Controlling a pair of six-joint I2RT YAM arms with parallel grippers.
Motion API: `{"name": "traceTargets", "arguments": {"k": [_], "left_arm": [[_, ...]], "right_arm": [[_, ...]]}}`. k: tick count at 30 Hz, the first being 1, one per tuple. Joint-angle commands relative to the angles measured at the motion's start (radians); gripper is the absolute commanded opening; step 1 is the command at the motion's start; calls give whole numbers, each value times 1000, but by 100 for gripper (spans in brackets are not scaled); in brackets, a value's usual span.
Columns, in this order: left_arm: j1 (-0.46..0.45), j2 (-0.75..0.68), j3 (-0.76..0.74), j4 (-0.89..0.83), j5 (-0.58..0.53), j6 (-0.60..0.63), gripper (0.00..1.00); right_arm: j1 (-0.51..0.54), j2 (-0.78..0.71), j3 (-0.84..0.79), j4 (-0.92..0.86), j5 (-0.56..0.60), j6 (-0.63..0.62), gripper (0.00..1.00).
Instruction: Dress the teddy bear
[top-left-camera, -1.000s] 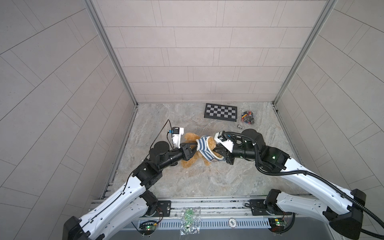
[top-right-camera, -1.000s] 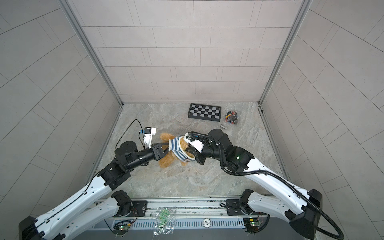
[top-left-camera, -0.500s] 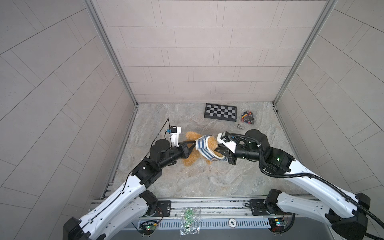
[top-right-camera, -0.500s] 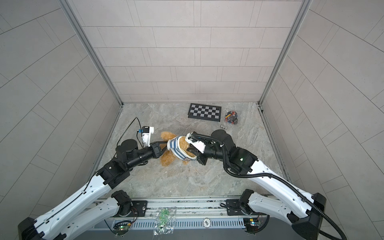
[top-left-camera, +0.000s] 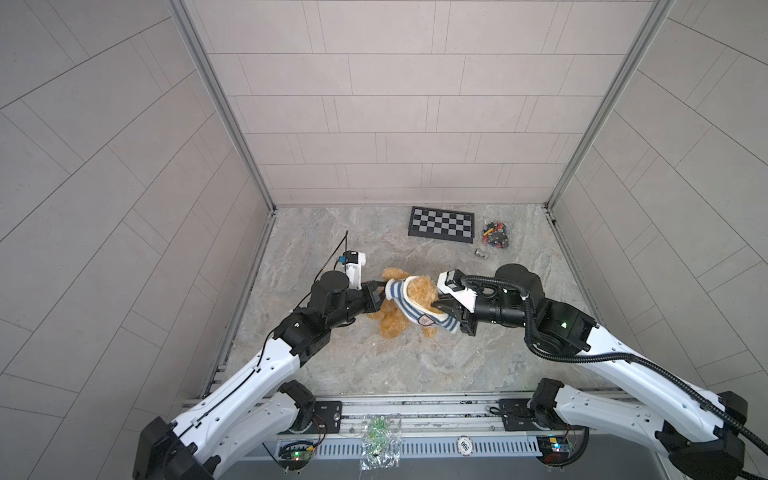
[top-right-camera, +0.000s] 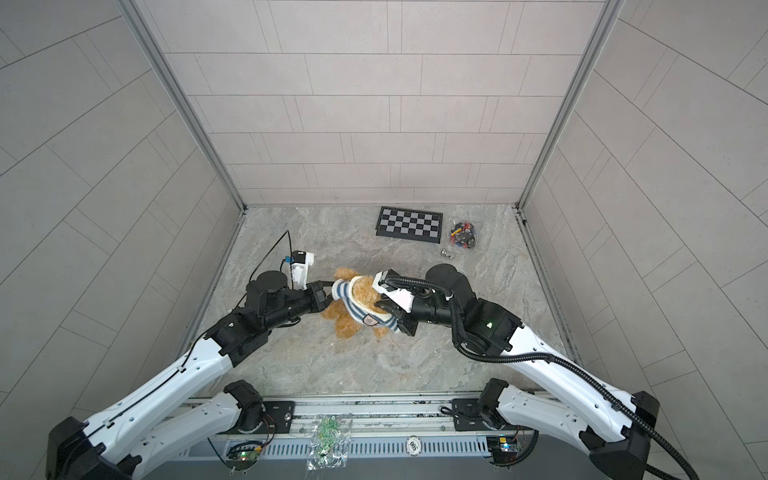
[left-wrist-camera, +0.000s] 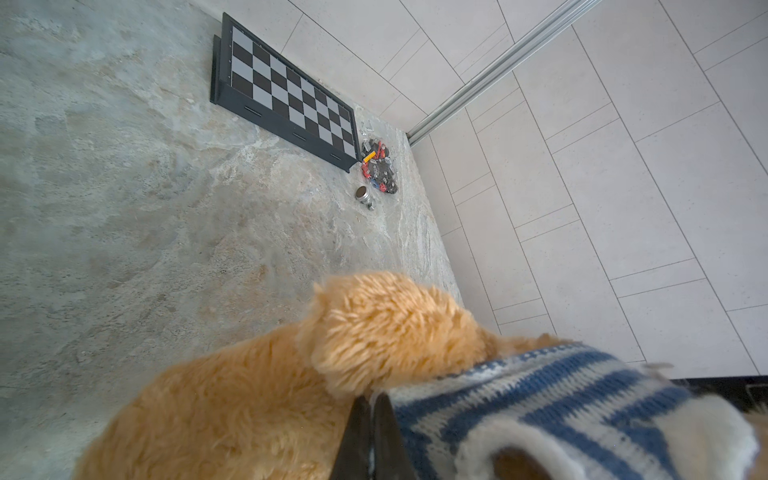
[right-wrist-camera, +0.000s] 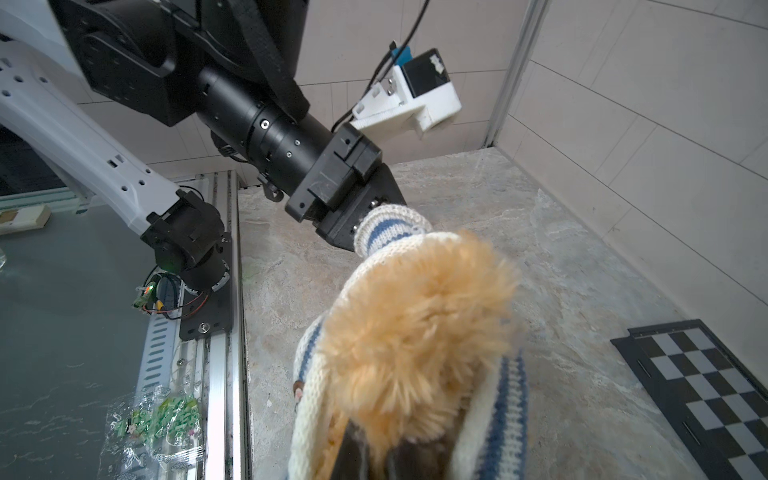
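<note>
The left gripper (top-left-camera: 379, 291) is closed. Its fingertips (left-wrist-camera: 357, 440) pinch a sleeve cuff of the blue-and-white striped knitted sweater (top-left-camera: 411, 312). The small golden-brown fuzzy plush teddy bear (top-left-camera: 390, 322) lies on the grey marbled table (top-left-camera: 415, 365) between the two grippers, with the sweater partly around its body. The right gripper (top-left-camera: 441, 309) is closed narrow at the sweater's opposite edge, beside the bear. Whether it pinches knit or fur cannot be told. Beyond the right gripper, well apart, lies a flat black-and-grey chequered board (top-left-camera: 441, 222).
</note>
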Motion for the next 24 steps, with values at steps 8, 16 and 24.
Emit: {"name": "traceTargets", "arguments": {"k": [8,16,24], "left_arm": [[-10,-185,-34,9,12,89,27],[-109,-290,-157,116,-38,51,52],[-252,-146,-150,322,-139,38,48]], "right_arm": [[8,52,69,168,248,278,0],[23,74,89,204,320,398,0],[70,93,106,257,392,464,0]]}}
